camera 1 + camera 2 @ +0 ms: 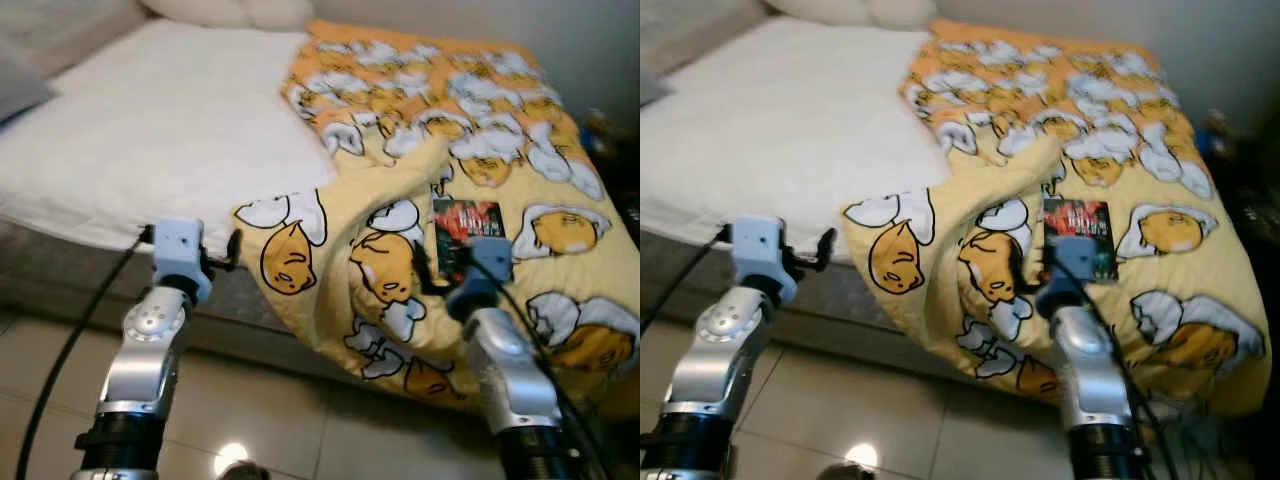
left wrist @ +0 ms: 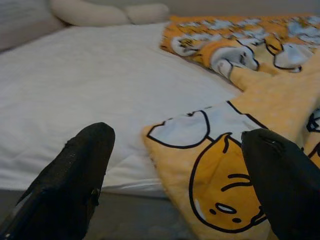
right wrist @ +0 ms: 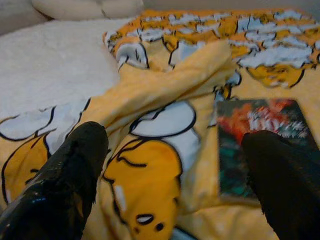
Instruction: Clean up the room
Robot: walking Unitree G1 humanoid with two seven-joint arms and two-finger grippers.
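A yellow blanket [image 1: 440, 120] printed with cartoon eggs covers the right half of the bed and hangs crumpled over its near edge. A dark book [image 1: 465, 232] with a red and green cover lies on the blanket, also in the right wrist view as the book [image 3: 260, 145]. My right gripper [image 3: 175, 185] is open, held just in front of the blanket's fold with the book a little beyond it. My left gripper [image 2: 180, 185] is open too, at the bed's near edge facing the blanket's hanging corner [image 2: 220, 185].
The white mattress [image 1: 150, 130] takes up the left half of the bed, with pale pillows [image 1: 230, 10] at its head. Beige floor tiles [image 1: 260, 410] lie below the bed's edge. Dark objects [image 1: 610, 140] stand to the right of the bed.
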